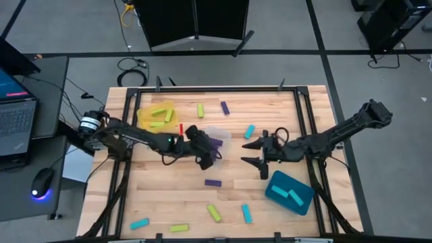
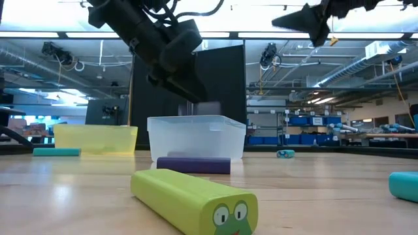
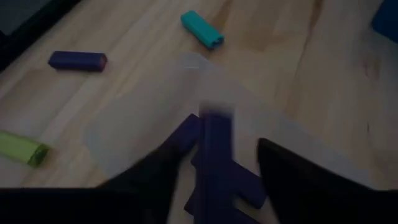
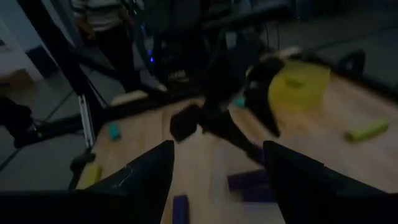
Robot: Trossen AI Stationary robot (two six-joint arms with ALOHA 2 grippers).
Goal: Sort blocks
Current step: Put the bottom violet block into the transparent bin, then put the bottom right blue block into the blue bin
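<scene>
The left gripper (image 1: 214,155) hangs over the clear tray (image 1: 219,134), fingers apart, a purple block (image 3: 214,134) dropping free between them onto other purple ones. The right gripper (image 1: 254,153) is moving, open, empty, near the teal tray (image 1: 273,193). Remaining blocks (image 1: 213,212) lie scattered on the surface (image 1: 169,196); they look light, rigid and smooth, best pinched across the narrow middle.

The left gripper (image 1: 208,156) hung over the clear tray (image 1: 221,134), blocking access from above. Bare table (image 1: 175,196) lay open toward the front, broken only by a purple block (image 1: 213,182) and some green and teal ones. The right gripper (image 1: 254,152) was apart, beside the teal tray (image 1: 289,192).
</scene>
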